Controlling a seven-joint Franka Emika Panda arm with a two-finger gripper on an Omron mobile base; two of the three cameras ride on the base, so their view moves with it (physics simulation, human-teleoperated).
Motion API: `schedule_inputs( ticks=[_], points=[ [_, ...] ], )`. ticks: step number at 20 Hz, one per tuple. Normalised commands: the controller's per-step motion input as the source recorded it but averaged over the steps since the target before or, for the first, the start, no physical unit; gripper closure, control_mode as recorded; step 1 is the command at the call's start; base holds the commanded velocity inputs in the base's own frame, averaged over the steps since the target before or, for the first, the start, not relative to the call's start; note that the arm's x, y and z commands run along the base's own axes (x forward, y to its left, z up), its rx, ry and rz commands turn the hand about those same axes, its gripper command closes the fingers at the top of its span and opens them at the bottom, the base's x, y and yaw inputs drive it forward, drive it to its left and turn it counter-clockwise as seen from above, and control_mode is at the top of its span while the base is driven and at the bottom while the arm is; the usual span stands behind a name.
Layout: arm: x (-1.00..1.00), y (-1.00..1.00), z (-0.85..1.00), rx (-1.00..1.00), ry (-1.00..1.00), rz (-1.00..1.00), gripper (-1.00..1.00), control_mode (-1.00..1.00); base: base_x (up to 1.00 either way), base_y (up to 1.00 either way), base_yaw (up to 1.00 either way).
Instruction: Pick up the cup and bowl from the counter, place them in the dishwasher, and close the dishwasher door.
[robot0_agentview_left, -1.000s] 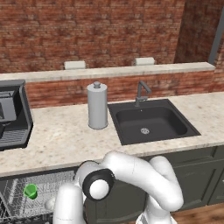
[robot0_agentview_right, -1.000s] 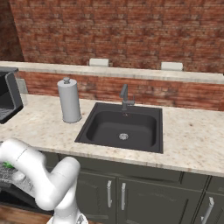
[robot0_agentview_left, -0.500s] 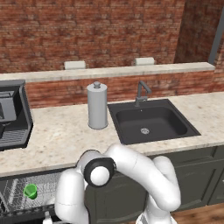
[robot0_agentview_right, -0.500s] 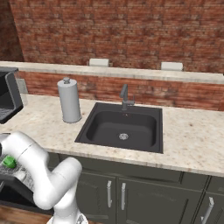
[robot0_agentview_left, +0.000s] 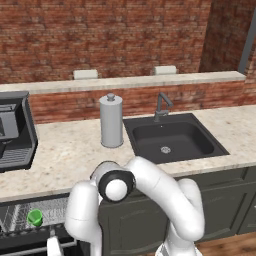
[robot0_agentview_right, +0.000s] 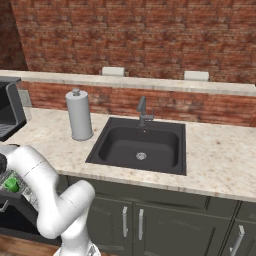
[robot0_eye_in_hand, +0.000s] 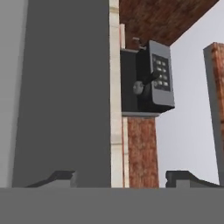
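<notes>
The green cup (robot0_agentview_left: 34, 217) stands upright in the white wire rack (robot0_agentview_left: 14, 214) of the open dishwasher, under the counter (robot0_agentview_left: 65, 150) at the lower left. From the right base the cup (robot0_agentview_right: 11, 185) peeks out beside my arm at the left edge. My gripper (robot0_eye_in_hand: 124, 177) is open, its fingertips (robot0_eye_in_hand: 61, 177) wide apart with nothing between them. It faces a flat dark grey panel (robot0_eye_in_hand: 61, 87); I cannot tell whether that is the dishwasher door. The bowl is out of view.
A tall grey lidded canister (robot0_agentview_left: 111, 121) stands left of the black sink (robot0_agentview_left: 170, 137). A black coffee machine (robot0_agentview_left: 15, 130) sits at the counter's left end and shows rolled in the hand view (robot0_eye_in_hand: 151, 78). Dark cabinet doors (robot0_agentview_right: 150, 220) run below.
My arm's elbow has lifted slightly, uncovering the green cup in the right base view. The cup has stayed in the rack and the gripper has stayed open.
</notes>
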Motion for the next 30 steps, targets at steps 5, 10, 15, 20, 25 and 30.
schedule_inputs(
  ticks=[5,10,15,20,25,30],
  points=[
    [0.64,0.00,-0.32,-0.17,0.00,0.00,-1.00,-1.00,0.00,0.00,0.00],
    [0.50,0.00,-0.32,-0.26,0.00,0.00,-1.00,-1.00,0.00,0.00,0.00],
    [0.45,0.00,-0.35,-0.34,0.00,-0.02,-1.00,-1.00,0.00,0.00,0.00],
    [0.56,0.00,-0.55,-0.42,0.00,-0.05,-1.00,-1.00,0.00,0.00,0.00],
    [0.80,-0.16,-0.57,-0.44,0.00,-0.08,-1.00,-1.00,0.00,0.00,0.00],
    [0.81,-0.14,-0.59,-0.49,0.00,-0.08,-1.00,-1.00,0.00,0.00,0.00]
  ],
)
